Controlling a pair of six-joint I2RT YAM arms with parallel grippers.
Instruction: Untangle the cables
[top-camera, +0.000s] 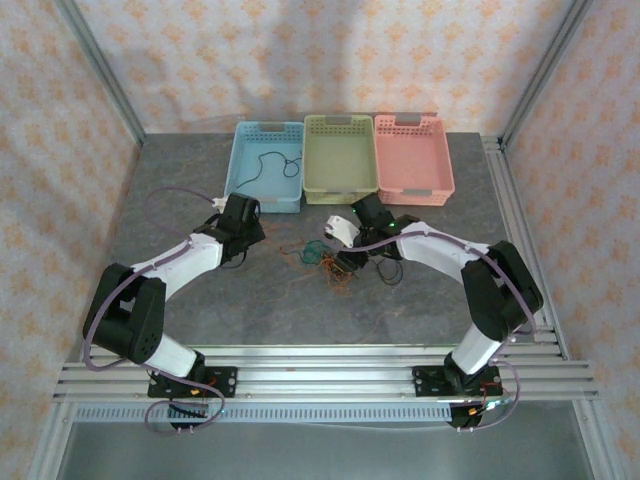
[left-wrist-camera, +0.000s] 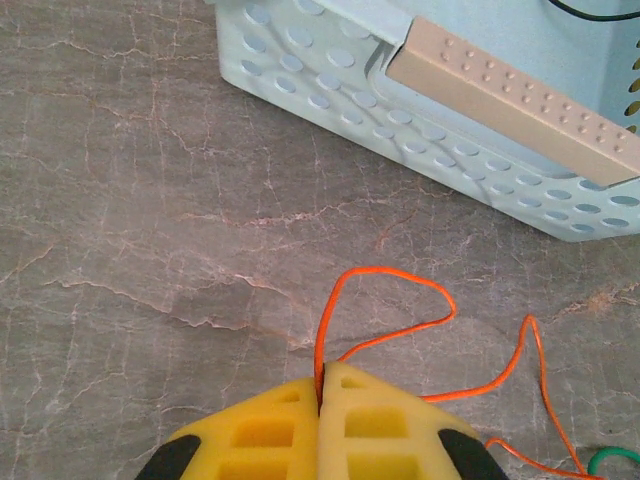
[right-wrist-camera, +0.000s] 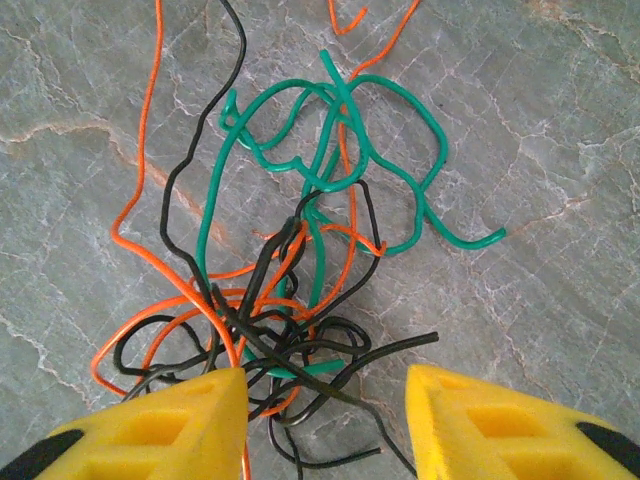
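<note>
The cables lie in a tangle (top-camera: 325, 262) of black, orange and green wires on the grey table, between the two arms. Seen from the right wrist, a green cable (right-wrist-camera: 340, 150) loops over black cables (right-wrist-camera: 280, 340) and orange cables (right-wrist-camera: 150, 200). My right gripper (right-wrist-camera: 325, 385) is open, its yellow fingertips (right-wrist-camera: 205, 415) standing on either side of the knot's near end. My left gripper (left-wrist-camera: 322, 385) is shut on one orange cable (left-wrist-camera: 390, 295), which loops out ahead of the fingers. In the top view it (top-camera: 245, 240) sits left of the tangle, with the right gripper (top-camera: 340, 262) over the tangle.
Three baskets stand in a row at the back: blue (top-camera: 265, 195), green (top-camera: 338, 185) and pink (top-camera: 412, 185). A black cable (top-camera: 270, 165) lies inside the blue one. The blue basket's wall (left-wrist-camera: 430, 110) is close ahead of my left gripper. Metal rails edge the table on the right.
</note>
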